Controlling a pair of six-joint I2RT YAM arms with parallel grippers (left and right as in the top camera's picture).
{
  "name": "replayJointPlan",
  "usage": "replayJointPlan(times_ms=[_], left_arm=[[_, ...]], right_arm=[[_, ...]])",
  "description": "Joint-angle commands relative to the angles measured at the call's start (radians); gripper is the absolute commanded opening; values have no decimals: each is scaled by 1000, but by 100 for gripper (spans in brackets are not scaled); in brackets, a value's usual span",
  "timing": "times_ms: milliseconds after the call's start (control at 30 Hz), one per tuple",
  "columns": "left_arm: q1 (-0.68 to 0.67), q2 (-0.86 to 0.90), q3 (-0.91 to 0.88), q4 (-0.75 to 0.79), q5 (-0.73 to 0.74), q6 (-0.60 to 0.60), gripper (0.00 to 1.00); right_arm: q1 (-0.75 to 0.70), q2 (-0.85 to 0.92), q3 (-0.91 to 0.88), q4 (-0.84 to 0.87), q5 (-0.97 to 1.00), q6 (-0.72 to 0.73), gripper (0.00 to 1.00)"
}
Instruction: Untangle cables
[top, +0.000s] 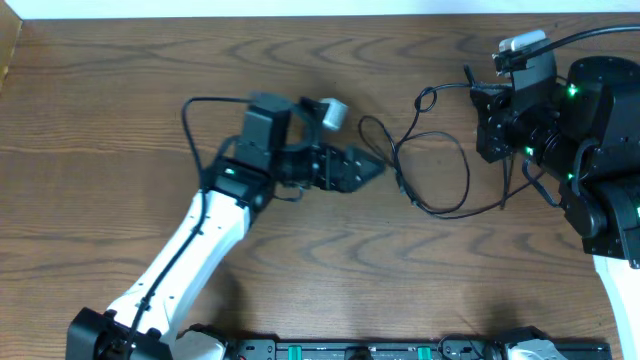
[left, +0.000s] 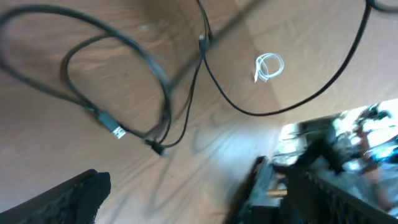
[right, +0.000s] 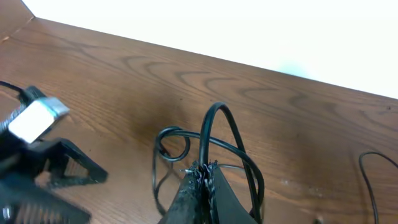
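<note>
The black cables hang in loose, overlapping loops above the wooden desk, right of centre and between the two arms.

The left hand points at the loops from their left side. Its jaws stand wide and hold nothing, and the nearest loop is just beyond the fingertips without touching them. From the left wrist, the cables hang in the air ahead of that hand. One strand ends in a flat silver plug, and a small white looped tie lies apart from the black strands.

The right hand is at the upper right end of the tangle. In its wrist view the hand is pinched tight on the cables. One loop arches up over the fingertips and others curl in the air just behind.
</note>
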Motion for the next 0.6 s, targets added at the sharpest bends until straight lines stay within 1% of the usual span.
replayJointPlan(times_ms=[0, 100, 200, 267, 333, 367, 400, 467, 500, 567], left_arm=[[-90, 5, 9, 35, -236, 105, 98], [-181, 5, 9, 82, -513, 109, 98], [-274, 5, 9, 137, -760, 190, 98], [-323, 6, 9, 173, -879, 248, 98], [-356, 12, 9, 207, -958, 267, 99], [-364, 15, 9, 219, -968, 267, 94], [-369, 22, 9, 232, -969, 266, 86], [-373, 44, 9, 249, -969, 266, 63], [-373, 55, 9, 254, -969, 265, 54], [-373, 83, 9, 264, -969, 259, 46]], right_arm=[[3, -12, 23, -19, -44, 27, 1], [3, -12, 23, -36, -49, 27, 1], [3, -13, 23, -42, -51, 27, 1], [3, -16, 23, -41, -67, 27, 1], [3, -19, 23, -37, -95, 27, 1], [3, -22, 23, -34, -102, 27, 1], [3, -24, 23, -34, -101, 27, 1], [3, -32, 23, -32, -102, 27, 1], [3, -39, 23, -33, -102, 28, 1], [3, -49, 23, -33, -101, 31, 1]])
